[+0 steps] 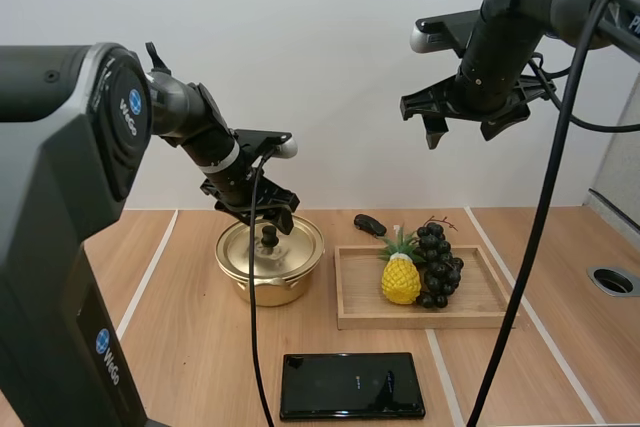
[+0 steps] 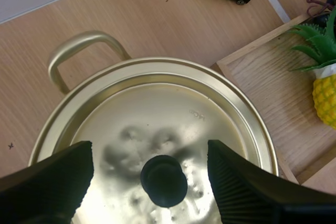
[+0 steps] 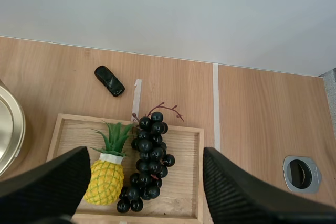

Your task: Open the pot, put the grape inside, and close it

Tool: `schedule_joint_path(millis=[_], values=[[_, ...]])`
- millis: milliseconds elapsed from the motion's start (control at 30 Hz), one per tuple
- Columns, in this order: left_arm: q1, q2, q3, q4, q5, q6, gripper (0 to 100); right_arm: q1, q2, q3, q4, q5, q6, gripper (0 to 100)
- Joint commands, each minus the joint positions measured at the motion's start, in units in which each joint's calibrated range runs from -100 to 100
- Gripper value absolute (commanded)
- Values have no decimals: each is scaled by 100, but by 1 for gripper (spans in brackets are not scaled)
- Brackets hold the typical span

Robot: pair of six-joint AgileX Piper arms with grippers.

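So the left tool point(image 2: 148, 150) is spread open with the lid knob point(image 2: 163, 180) sitting right in its gap, lined up to pinch it. The right tool point(image 3: 146, 156) hangs released, grapes point(image 3: 149, 161) straight below in the tray point(image 3: 68, 129), likely waiting its turn.

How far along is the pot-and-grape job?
Done: nothing yet. The lid sits on the pot, and the grapes lie in the wooden tray beside the pineapple. In hand: the left end effector is open astride the knob. The right end effector hangs open above the tray. To do: lift lid, load grapes, close.
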Motion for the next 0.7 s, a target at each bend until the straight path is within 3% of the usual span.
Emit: schedule_joint_path(millis=[0, 400, 533, 667], values=[[-17, 53, 19, -119, 140, 91, 100, 0, -55, 19, -13, 12, -38, 100], [-17, 158, 19, -119, 487, 134, 100, 0, -55, 19, -13, 12, -38, 100], [-17, 158, 19, -24, 524, -258, 0, 0, -55, 19, -13, 12, -38, 100], [-17, 158, 19, 94, 612, -275, 2, 0, -55, 19, -13, 12, -38, 100]])
